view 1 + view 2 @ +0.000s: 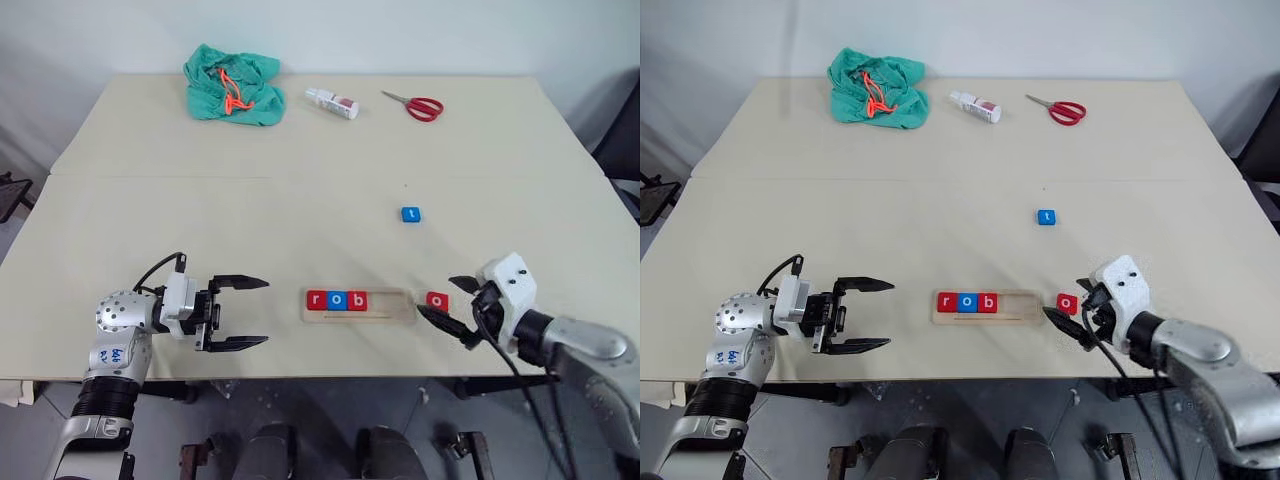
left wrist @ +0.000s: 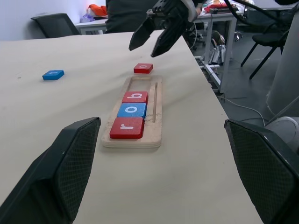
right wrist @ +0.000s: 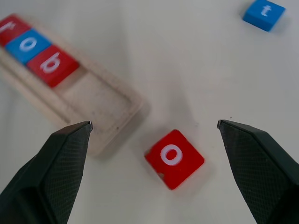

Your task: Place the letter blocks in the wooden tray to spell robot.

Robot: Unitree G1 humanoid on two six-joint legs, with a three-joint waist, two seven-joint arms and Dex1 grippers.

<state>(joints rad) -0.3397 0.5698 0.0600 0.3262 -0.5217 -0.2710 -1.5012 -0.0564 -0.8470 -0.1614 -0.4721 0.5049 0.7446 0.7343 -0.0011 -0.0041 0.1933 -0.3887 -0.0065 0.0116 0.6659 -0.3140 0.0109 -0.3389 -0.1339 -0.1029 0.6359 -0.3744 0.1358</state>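
Beside the tray (image 1: 385, 316), which holds r, o, b, our right gripper (image 1: 448, 301) hovers with fingers spread over the loose red o (image 1: 437, 299); left gripper (image 1: 240, 313) is spread, empty. Closing off-centre could skid the o. The t (image 1: 410, 214) waits apart on the surface (image 1: 300, 210).

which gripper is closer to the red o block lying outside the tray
Right. The right gripper hangs open just beside the red o block, which lies off the wooden tray's end. The left gripper, also open, is beyond the tray's opposite end.
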